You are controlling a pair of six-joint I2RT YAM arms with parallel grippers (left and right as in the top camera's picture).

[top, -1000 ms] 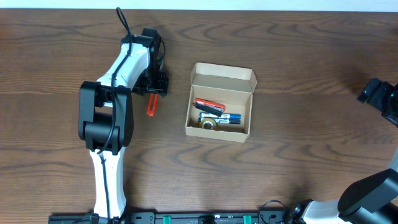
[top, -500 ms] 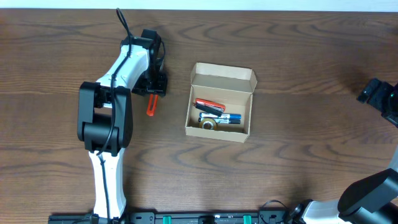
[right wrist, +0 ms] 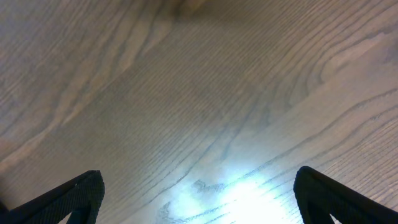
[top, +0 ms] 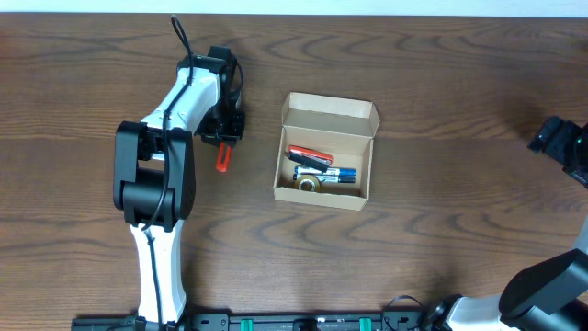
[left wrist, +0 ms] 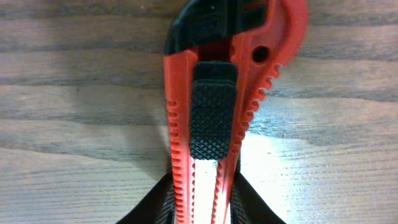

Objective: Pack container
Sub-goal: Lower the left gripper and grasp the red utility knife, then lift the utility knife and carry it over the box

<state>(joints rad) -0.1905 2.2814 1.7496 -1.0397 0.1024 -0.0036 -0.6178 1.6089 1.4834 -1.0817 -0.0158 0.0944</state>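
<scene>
Now gripping red cutter [left wrist: 208, 118] for packing.
Clamped in left pincer [top: 223, 140], flat on surface [top: 441, 230] just left of open container [top: 329, 119]; with right pincer [right wrist: 199, 193] wide, well right, clear.

Even, sharp overhead light; soft-focus wrist views, white glare on the table [right wrist: 236, 183]

Left of the container [top: 329, 118], the red cutter [top: 221, 161] has its upper end hidden under the left gripper [top: 223, 140]; far right of the container, the right arm [top: 562, 147] is cut off by the overhead view's edge
</scene>
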